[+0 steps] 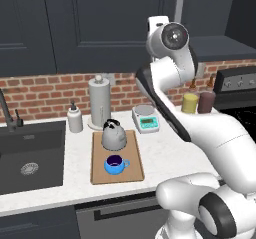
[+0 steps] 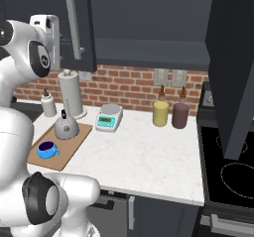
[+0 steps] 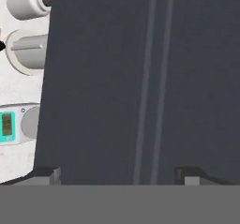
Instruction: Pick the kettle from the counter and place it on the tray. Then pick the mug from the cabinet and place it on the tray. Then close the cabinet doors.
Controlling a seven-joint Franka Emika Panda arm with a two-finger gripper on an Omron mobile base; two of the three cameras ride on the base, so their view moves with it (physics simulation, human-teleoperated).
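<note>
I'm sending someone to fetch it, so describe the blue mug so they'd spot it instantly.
Find the white stone counter right of the dark sink. On it lies a light-brown wooden tray; the small bright-blue mug sits on its near end, in front of the grey domed kettle, the only blue thing there.

**Counter layout under the wall cabinet**

The tray (image 1: 116,172) lies on the counter (image 1: 170,153), right of the sink (image 1: 30,158). On the tray, the kettle (image 1: 114,135) stands at the back and the mug (image 1: 115,164) in front of it. Behind the tray stands a paper-towel roll (image 1: 99,103), with a soap bottle (image 1: 75,118) to its left and a kitchen scale (image 1: 146,118) to its right. Two jars (image 2: 170,114) stand further right, by the brick wall. The stove (image 2: 228,171) adjoins the counter's right end. A cabinet door (image 2: 79,25) hangs above.
</note>
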